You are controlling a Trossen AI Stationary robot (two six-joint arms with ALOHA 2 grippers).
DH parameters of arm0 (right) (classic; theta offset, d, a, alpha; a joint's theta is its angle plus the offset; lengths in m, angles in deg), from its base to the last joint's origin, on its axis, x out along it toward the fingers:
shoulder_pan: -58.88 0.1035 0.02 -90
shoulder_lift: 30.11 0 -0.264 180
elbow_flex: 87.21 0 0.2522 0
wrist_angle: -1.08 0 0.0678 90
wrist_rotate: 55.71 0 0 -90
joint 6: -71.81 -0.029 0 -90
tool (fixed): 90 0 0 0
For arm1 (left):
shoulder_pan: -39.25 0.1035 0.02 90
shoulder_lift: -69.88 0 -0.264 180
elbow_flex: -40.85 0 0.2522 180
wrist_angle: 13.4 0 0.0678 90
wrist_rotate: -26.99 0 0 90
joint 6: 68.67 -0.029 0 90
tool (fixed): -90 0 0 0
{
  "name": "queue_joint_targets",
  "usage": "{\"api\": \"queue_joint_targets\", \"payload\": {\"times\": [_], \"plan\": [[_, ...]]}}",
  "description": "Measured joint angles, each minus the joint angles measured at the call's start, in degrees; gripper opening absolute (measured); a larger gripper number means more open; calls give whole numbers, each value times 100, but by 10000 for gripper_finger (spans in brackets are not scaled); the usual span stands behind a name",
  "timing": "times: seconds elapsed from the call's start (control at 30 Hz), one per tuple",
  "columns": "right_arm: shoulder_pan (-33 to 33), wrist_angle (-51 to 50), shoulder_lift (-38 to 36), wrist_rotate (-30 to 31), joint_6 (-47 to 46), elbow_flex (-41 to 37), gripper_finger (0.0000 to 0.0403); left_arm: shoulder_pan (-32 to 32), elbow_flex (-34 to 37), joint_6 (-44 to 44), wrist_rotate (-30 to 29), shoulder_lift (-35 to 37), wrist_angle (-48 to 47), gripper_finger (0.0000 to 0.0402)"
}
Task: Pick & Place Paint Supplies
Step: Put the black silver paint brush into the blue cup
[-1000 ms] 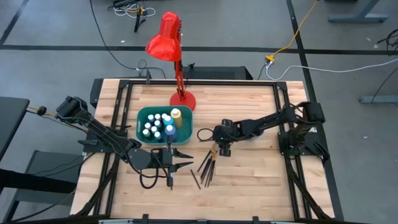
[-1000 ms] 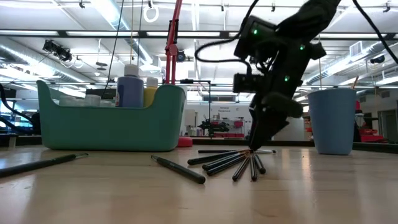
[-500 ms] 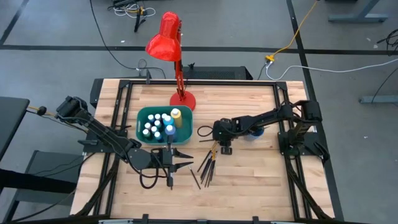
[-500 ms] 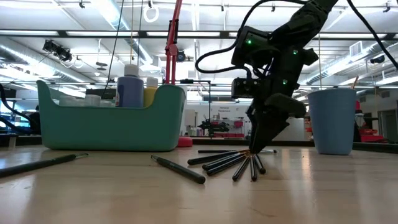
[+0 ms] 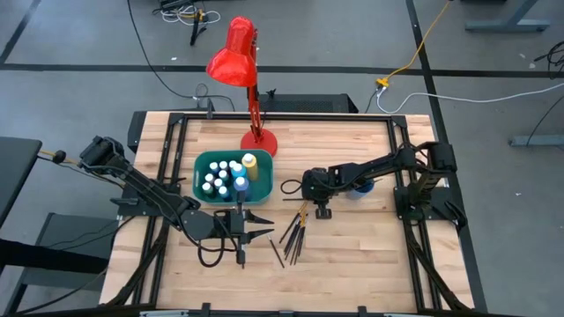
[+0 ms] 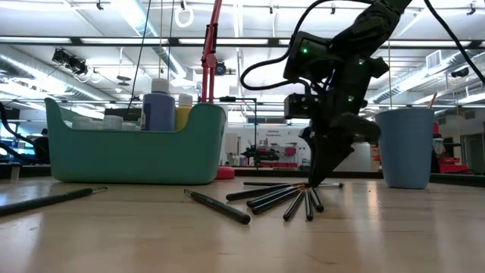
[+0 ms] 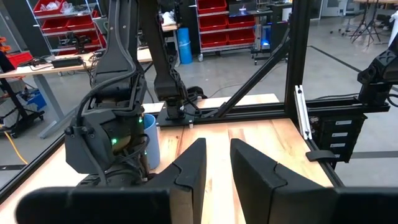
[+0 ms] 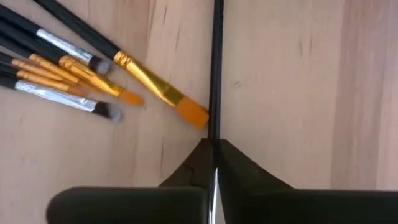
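you are at the pick step: your right gripper [image 8: 213, 155] is down at the table with its fingers pressed together on one thin black brush handle [image 8: 216, 68], lying just beside the fan of brushes [image 5: 294, 234] in mid-table. the next move, as i judge it, calls for a straight lift so the handle does not slip or drag its neighbours. the orange-tipped brush [image 8: 163, 94] almost touches the held one and may catch. the teal bin [image 5: 203, 194] with the paint bottles [image 5: 222, 177] sits well clear on your left, the blue cup [image 6: 405, 146] close on the right. your left gripper [image 5: 261, 224] waits by the bin, fingers slightly apart, nothing in them; a stray brush [image 5: 277, 254] lies near it.
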Motion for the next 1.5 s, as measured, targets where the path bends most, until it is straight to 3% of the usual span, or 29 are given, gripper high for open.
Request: {"api": "queue_joint_targets", "payload": {"times": [0.23,0.47,0.63,0.87,1.0,1.13,1.23,1.5], "plan": [[12,-230,-440,-347,-147,135,5,0,0,0,1,0,-11,82],[136,-621,-574,-104,-185,132,8,0,0,0,0,0,-42,82],[207,-557,-539,545,-219,129,55,0,0,18,0,0,-53,82],[297,31,-539,369,-897,73,139,0,0,106,0,0,-91,82],[422,834,-541,848,-1469,-371,155,0,0,109,0,0,-136,82],[455,1349,-541,1174,-2064,-905,153,0,0,131,2,0,-149,82],[465,1437,-547,1077,-2306,-1070,142,0,0,154,2,0,-147,82],[682,1447,-545,1057,-2472,-1132,76,-1,0,155,1,0,-127,82]]}}
